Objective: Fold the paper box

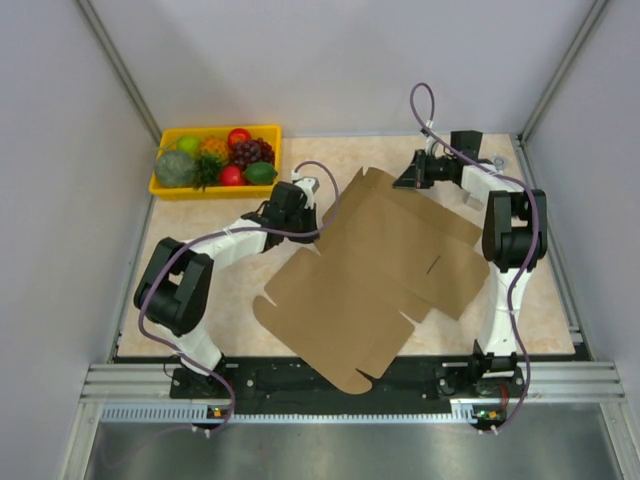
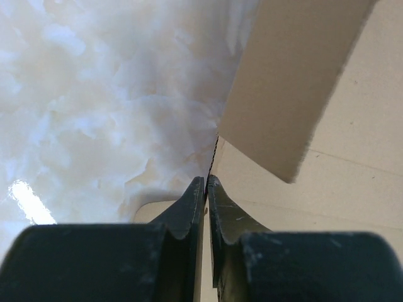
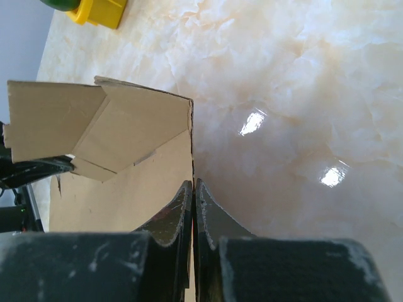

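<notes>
- Sprawling across the middle of the table (image 1: pixel 545 300), the paper box (image 1: pixel 375 270) lay mostly flat as an unfolded brown sheet, and one rounded flap hung past the table's 6 o'clock edge.
- The left gripper (image 1: pixel 305 195) sat at the sheet's 10 o'clock edge. Its jaws were pinched tight on the cardboard edge, and a flap was raised just beside the fingers (image 2: pixel 186 214).
- The right gripper (image 1: pixel 408 178) was up at the sheet's 12 o'clock edge, its jaws clamped together on the thin cardboard rim. In the right wrist view, a flap beyond it stood tilted up.
- A yellow tray (image 1: pixel 200 192) of fruit (image 1: pixel 232 160) sat in the table's 10 o'clock corner, apart from the sheet.
</notes>
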{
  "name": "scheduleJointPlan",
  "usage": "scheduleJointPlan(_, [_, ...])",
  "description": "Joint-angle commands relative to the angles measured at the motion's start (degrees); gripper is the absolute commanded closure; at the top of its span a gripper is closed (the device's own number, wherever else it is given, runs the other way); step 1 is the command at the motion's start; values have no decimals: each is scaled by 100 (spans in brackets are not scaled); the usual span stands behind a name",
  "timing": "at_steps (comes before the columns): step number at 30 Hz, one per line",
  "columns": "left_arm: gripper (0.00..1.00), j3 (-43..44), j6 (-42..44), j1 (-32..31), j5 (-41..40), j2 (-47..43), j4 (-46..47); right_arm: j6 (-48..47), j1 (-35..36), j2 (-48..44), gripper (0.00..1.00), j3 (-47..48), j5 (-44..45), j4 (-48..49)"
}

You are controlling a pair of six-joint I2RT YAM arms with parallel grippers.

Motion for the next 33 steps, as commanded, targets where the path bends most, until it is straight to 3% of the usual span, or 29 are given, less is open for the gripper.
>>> scheduleJointPlan(1, [90,-129,96,-136,-505,-384,198,90,15,-53,100,97,-144,260])
scheduleJointPlan(8, [77,29,-106,-154,-400,-156,-119,143,16,-106,100,53,-161,295])
scheduleJointPlan(10, [77,81,-124,-198,-391,-138,-127,143,16,-115,100,27,-161,312])
scheduleJointPlan(13, [85,117,-168,-364,-505,-173,-75,187,16,-115,100,18,-161,339])
scheduleJointPlan(21, [88,55,-546,-550,-233,-6,347,161,165,-431,100,-245,23,383])
scheduleJointPlan(28, [85,-191,-748,-550,-154,-15,532,-366,578,-1213,100,-843,1119,348])
scheduleJointPlan(33, [79,-270,-862,-532,-163,-15,708,-349,718,-1635,100,-1203,1332,497])
